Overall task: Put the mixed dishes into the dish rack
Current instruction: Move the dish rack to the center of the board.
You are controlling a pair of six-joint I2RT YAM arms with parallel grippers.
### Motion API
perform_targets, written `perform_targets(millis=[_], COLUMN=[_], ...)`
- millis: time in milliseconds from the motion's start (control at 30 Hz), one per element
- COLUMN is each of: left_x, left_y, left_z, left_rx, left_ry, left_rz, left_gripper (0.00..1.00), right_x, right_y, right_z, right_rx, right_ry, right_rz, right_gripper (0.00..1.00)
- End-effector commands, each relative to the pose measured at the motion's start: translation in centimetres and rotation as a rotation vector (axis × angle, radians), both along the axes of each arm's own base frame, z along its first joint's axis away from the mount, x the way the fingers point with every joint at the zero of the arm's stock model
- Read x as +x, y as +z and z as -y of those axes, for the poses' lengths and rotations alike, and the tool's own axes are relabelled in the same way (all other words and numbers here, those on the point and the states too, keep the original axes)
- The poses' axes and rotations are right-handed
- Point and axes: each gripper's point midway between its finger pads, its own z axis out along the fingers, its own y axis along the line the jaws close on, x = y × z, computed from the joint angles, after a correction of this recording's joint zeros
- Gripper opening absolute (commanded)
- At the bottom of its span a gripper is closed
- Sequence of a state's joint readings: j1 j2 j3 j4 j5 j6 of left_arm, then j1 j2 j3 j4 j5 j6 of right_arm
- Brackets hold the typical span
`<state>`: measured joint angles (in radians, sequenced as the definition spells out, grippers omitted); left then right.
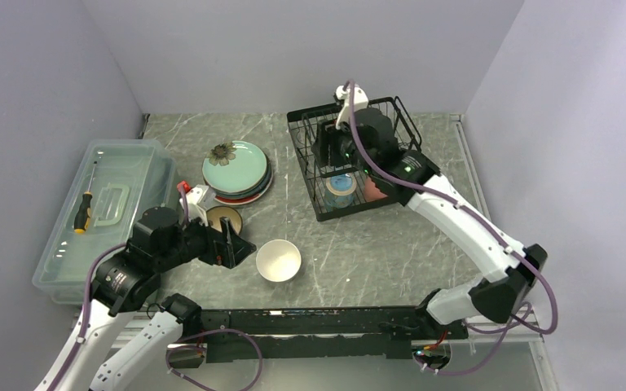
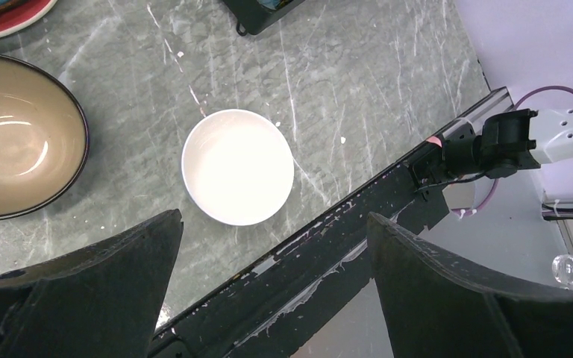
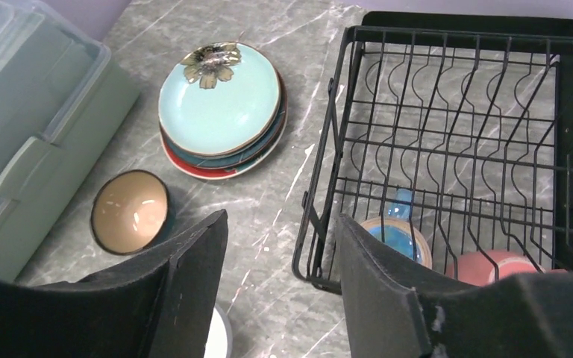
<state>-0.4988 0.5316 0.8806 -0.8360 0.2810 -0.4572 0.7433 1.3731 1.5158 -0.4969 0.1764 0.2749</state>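
We find the white bowl (image 2: 237,166) rim-up on the table (image 2: 388,89), just ahead of the left gripper (image 2: 272,224), whose jaws are wide open and empty, so the left arm is nearer, while the right gripper (image 3: 280,224), partly open and empty, hovers by the dish rack (image 3: 462,31).

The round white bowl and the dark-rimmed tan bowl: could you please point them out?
Round white bowl (image 2: 237,165): left wrist view, its inner floor.
Dark-rimmed tan bowl (image 2: 15,138): left wrist view, its inner floor.
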Motion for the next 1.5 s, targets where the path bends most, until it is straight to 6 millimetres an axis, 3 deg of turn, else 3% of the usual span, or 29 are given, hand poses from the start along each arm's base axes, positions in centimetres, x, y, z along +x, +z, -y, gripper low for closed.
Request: perform_targets(millis=[0,267,633,1233,1467], left_x=[0.0,-0.2,-0.3,-0.3,-0.3], left_y=[0.9,1.2,1.3,1.3,1.2], left_z=[-0.1,-0.3,-0.3,-0.3,-0.3], left_rx=[-0.016,-0.026,-0.03,-0.03,-0.029], left_ry=[0.0,0.01,0.003,0.004,0.006], left_rz=[0.041,0.058,0.062,0.06,0.06], left_gripper=[0.99,0.99,0.99,0.99,0.99], right_x=[1.7,4.1,6.2,6.1,5.7], right_y=[1.0,-0.7,-3.4,-4.7,-4.9], right_z=[-0.3,-1.9,-1.7,-2.3,-2.3], right_rx=[-0.039,-0.099,-0.151,-0.151,-0.163], right_ry=[-0.033,-0.052,-0.099,-0.069,-0.046], right_rz=[0.028,-0.009,-0.058,-0.085,-0.089], right_gripper=[0.57,0.49,0.47,0.28,0.1])
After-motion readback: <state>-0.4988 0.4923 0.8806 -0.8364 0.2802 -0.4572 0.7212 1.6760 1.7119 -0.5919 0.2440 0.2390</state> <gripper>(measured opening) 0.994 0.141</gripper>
